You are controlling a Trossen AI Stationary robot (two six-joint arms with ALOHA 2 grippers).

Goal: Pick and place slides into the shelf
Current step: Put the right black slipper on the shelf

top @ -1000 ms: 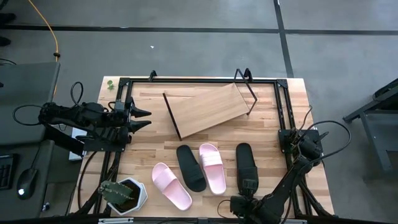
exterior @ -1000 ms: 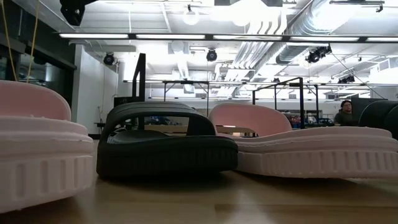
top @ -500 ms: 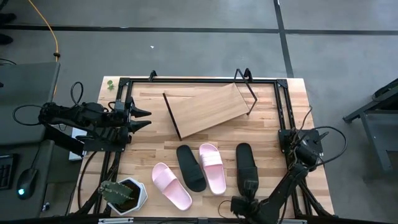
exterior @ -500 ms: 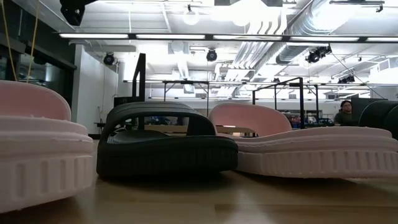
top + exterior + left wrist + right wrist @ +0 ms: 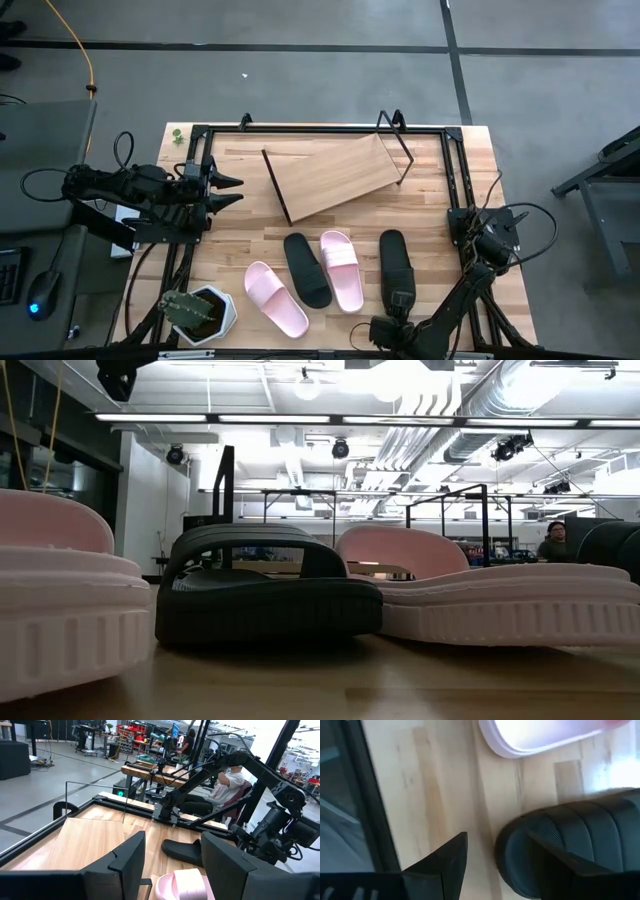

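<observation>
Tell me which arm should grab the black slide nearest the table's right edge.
Probably the right. The right gripper hangs open just over the toe end of that black slide, fingers on either side. The left gripper waits open at the table's left edge, beside the shelf.

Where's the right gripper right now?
In the high view the right gripper is open at the table's near edge, right of centre, over the toe end of the right-hand black slide.

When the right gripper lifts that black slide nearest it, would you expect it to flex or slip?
The black slide looks like thick moulded foam, so probably light and only slightly bendy. Its ribbed strap should give the right gripper decent purchase. Lying flat on its sole, it seems unlikely to roll.
</observation>
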